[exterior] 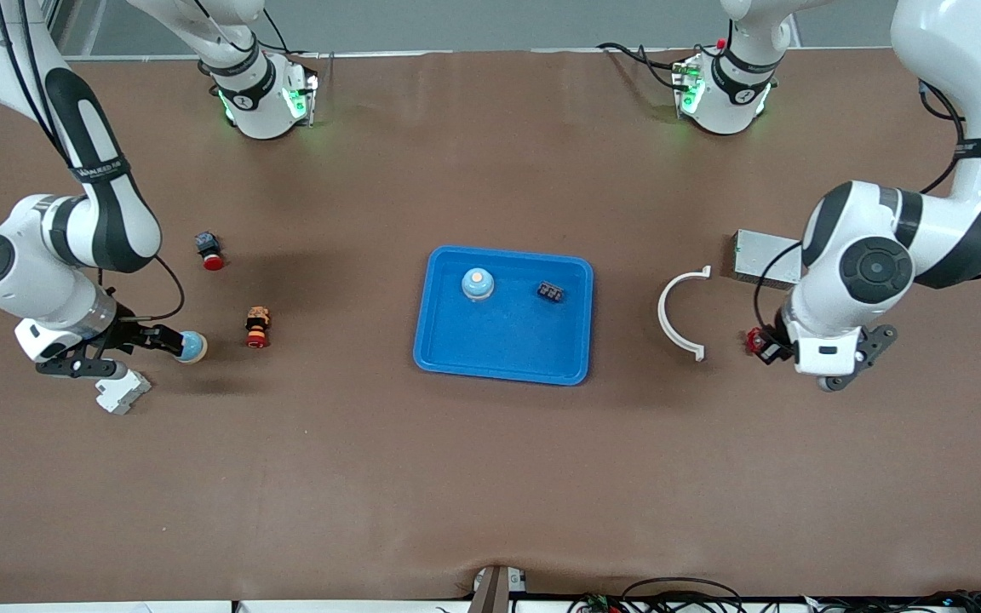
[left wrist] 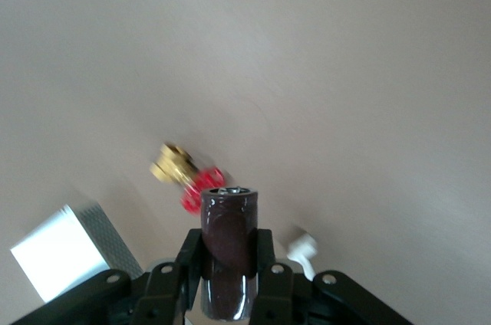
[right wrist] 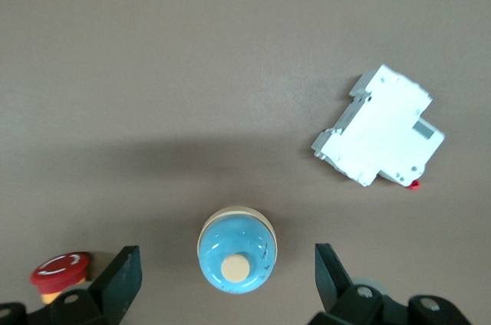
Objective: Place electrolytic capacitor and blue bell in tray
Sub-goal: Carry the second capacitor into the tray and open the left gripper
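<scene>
Front view shows the left end effector (exterior: 765,343) pinching the electrolytic capacitor (left wrist: 228,252) toward the left arm's end from the tray (exterior: 503,358), ready for carrying over, while the right end effector (exterior: 169,340), fingers spread, straddles a blue bell (exterior: 193,346) for pickup.

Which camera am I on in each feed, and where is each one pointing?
Front view: high across the table, facing the robots, looking down on the tray; both arms show.
Left wrist view: on the left wrist, looking down at the table; the left pincer shows, shut on a dark capacitor.
Right wrist view: on the right wrist, looking down on a blue bell outside the tray; the open right pincer flanks it.
Shared: the front and right wrist views both show that bell and the white breaker.
</scene>
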Robot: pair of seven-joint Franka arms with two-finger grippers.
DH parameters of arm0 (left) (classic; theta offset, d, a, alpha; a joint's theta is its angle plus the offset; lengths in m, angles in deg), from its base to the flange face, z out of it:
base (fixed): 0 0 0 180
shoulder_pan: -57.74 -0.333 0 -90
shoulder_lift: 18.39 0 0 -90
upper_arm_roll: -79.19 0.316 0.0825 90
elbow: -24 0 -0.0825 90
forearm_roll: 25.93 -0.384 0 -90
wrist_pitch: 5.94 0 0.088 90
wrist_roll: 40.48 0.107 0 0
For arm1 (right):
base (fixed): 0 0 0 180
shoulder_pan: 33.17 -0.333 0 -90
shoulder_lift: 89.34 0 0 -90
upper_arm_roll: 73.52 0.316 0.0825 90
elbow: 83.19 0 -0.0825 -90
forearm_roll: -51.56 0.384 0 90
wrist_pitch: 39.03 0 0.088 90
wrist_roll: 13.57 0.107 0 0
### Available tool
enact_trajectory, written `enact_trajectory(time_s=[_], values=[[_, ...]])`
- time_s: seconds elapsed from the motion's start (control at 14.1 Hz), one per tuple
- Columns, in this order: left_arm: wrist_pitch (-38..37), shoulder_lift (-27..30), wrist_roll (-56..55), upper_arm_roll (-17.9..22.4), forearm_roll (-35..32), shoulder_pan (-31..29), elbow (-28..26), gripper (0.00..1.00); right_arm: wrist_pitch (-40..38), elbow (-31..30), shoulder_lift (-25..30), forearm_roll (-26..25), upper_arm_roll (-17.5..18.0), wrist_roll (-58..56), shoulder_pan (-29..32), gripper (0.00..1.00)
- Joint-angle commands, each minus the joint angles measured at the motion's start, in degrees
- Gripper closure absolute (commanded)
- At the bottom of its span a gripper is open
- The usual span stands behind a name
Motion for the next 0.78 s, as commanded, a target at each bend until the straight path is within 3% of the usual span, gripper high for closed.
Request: enact_trajectory(time_s=[0.0,0.71], values=[[-1.3,-1.9,-7.2,-3.5,2.5,0.8,2.6,1.00,6.6,-5.7,0.7,1.8,1.3,-1.1,0.9,0.00],[-0.9,-14.7,-35.0,-3.6,2.6,16.9,15.1,1.00,10.1,-5.4,-4.6,1.7,1.1,-1.4,1.3,0.00]])
